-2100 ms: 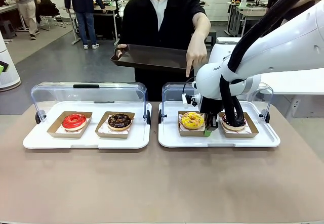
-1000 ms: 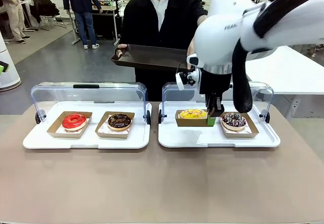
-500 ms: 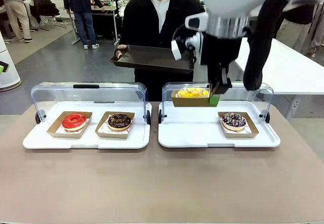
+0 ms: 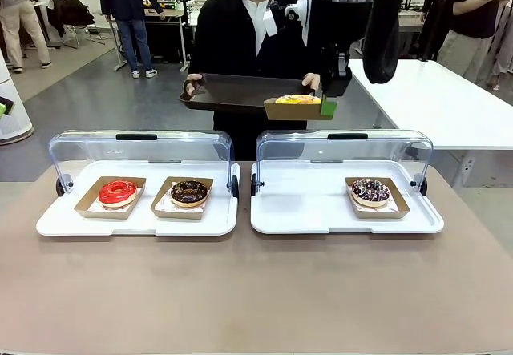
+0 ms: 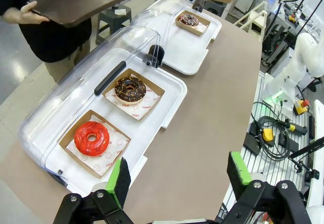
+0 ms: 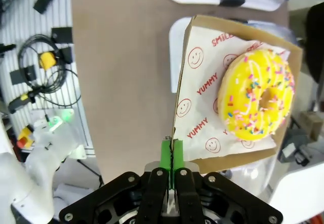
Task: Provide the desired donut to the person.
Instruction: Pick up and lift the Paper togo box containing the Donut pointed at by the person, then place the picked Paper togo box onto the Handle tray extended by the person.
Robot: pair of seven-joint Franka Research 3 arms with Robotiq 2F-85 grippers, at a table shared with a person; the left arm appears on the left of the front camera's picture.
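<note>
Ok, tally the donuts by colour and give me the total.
Red donut: 1
Chocolate donuts: 2
Yellow donut: 1, in the box gripped by the right pincer
Total: 4

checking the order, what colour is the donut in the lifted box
The donut is yellow with coloured sprinkles; clearest in the right wrist view.

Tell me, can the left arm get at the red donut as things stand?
Probably yes. The left tool is open and empty, and the red donut lies uncovered, its clear cover swung back to the far side, which leaves the robot's side free.
</note>
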